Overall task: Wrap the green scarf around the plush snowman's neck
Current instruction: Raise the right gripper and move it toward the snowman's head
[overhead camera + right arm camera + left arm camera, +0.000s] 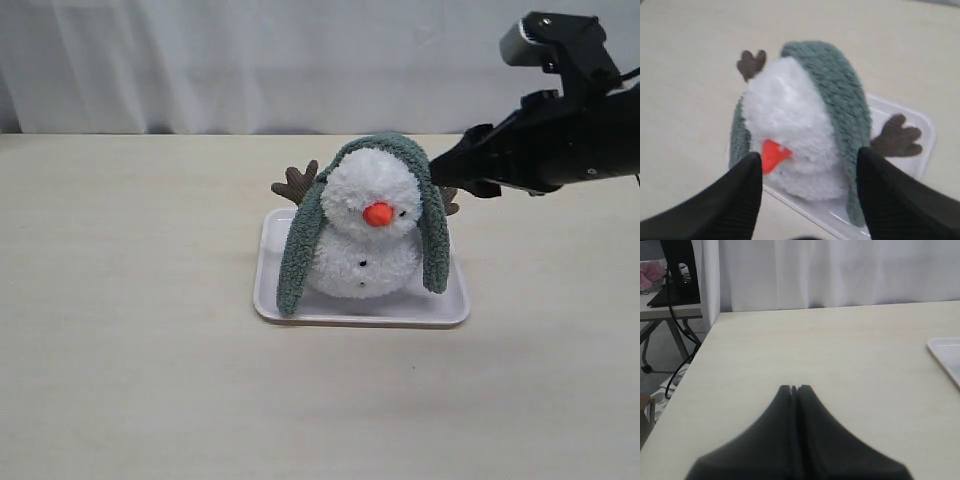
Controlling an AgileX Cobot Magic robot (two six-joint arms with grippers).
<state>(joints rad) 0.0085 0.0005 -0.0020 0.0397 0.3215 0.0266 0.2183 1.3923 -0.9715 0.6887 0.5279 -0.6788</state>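
The plush snowman (368,232) stands upright on a white tray (290,308), orange nose facing the camera. The green scarf (297,252) lies draped over the top of its head, one end hanging down each side to the tray. The neck crease is bare white plush. My right gripper (447,163) hovers open just right of the head, holding nothing; in its wrist view the snowman (790,125) and scarf (840,95) sit between and beyond the spread fingers (807,157). My left gripper (795,388) is shut and empty over bare table, out of the exterior view.
The tray's corner (946,355) shows at the edge of the left wrist view. A brown twig arm (296,184) sticks out behind the snowman on the left. A white curtain (250,60) backs the table; the table's far-left edge (700,347) drops to the floor.
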